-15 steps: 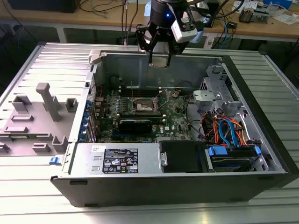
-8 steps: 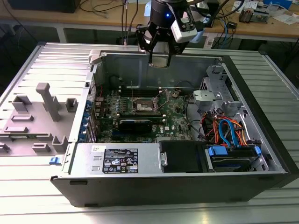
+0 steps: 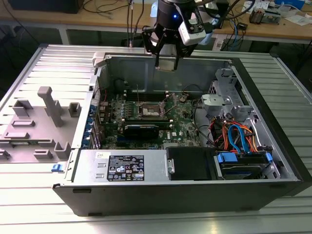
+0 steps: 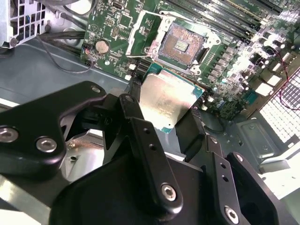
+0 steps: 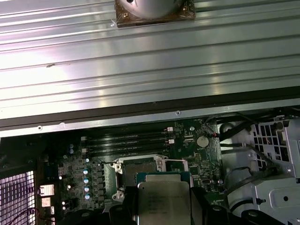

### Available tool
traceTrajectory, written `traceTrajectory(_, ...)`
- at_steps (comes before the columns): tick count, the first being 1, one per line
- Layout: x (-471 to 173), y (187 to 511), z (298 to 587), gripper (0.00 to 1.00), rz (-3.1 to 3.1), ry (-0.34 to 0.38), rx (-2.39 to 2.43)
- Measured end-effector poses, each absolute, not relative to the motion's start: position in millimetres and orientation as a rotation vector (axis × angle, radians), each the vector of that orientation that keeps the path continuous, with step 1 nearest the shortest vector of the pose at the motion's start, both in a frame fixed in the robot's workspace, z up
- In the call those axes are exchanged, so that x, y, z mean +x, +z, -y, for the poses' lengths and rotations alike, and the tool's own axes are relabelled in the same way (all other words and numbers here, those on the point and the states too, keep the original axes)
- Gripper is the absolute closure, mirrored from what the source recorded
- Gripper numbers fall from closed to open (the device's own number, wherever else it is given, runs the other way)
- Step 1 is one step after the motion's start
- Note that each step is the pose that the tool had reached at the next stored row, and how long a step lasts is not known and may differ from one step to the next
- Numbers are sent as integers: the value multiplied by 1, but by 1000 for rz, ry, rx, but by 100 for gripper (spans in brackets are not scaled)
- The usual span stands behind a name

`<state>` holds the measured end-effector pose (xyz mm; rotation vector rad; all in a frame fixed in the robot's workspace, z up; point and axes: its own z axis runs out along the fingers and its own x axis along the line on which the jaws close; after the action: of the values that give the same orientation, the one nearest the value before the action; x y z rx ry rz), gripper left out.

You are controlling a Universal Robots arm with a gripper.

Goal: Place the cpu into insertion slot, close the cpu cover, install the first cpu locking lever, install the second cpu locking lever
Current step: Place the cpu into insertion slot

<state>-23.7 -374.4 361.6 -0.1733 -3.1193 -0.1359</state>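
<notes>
- The claw [image 3: 165,62] hangs at the top middle of the exterior view, over the open computer box [image 3: 195,195].
- It pinches the chip [image 4: 166,101] by two sides, and both wrist views show the chip up in the air.
- The slot [image 3: 151,111] lies bare on the green board [image 3: 187,129], in the middle of the exterior view, lower than the claw.

The black gripper [image 5: 164,213] clamps the flat, square, silver-grey metal cpu [image 5: 164,199] by two opposite edges; the dark-framed square insertion slot [image 5: 137,165] lies just beyond it.
</notes>
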Motion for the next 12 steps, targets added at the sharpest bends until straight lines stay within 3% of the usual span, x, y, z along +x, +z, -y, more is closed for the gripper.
traceTrajectory(12, -24, 358, 376, 46, 3111, -136, -331)
